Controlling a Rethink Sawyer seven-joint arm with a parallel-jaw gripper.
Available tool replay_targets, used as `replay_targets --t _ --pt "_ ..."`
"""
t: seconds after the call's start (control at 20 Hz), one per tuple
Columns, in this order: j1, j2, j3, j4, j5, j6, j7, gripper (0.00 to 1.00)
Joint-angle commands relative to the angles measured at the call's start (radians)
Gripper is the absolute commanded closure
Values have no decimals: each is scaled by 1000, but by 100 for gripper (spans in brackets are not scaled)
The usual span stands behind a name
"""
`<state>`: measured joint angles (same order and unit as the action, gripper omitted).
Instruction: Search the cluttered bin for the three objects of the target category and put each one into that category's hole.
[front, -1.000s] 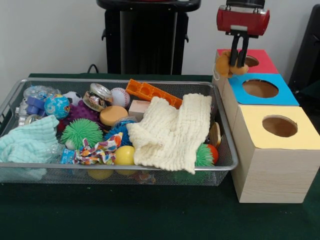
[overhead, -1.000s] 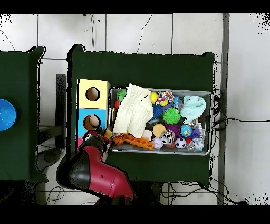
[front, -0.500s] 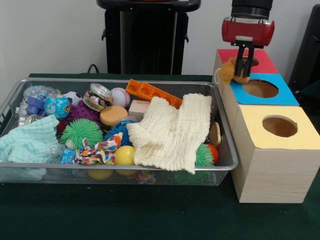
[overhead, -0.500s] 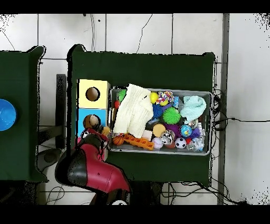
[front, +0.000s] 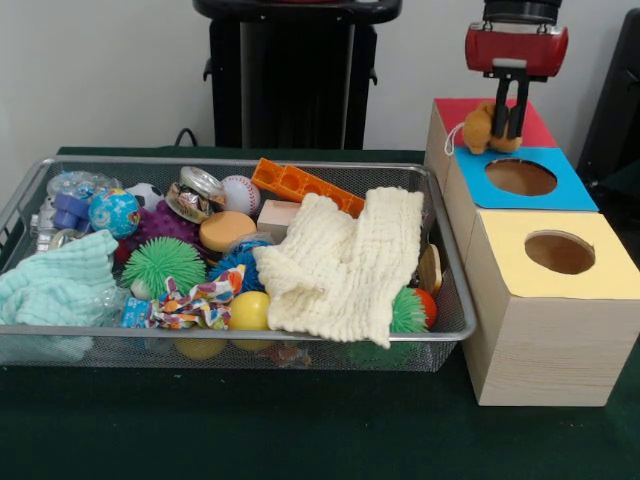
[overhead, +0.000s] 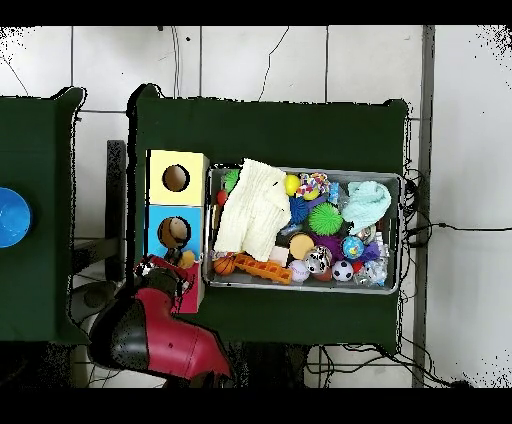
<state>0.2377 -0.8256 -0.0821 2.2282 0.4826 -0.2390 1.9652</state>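
We see the red and black gripper (front: 510, 118) with its dark fingers pinching a small tan-orange soft animal toy (front: 481, 128) over the red-panelled pale wooden box (front: 448, 110), whose round hole is hidden behind them, well right of the silver wire-mesh bin (front: 452, 300) crowded with toys.

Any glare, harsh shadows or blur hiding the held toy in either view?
Front view: even light, no glare; the gripper and its orange toy are clear above the red box. Overhead view: the arm covers most of the toy.
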Motion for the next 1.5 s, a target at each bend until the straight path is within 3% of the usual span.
replay_targets --t 0.05,0.6,0.9,1.5 --pt "-8 21 58 96 -55 -154 353 100" --pt "-15 86 75 88 -93 -226 407 100" --pt "32 140 61 93 -75 -286 440 100" --pt "74 154 67 145 -57 -310 456 100"
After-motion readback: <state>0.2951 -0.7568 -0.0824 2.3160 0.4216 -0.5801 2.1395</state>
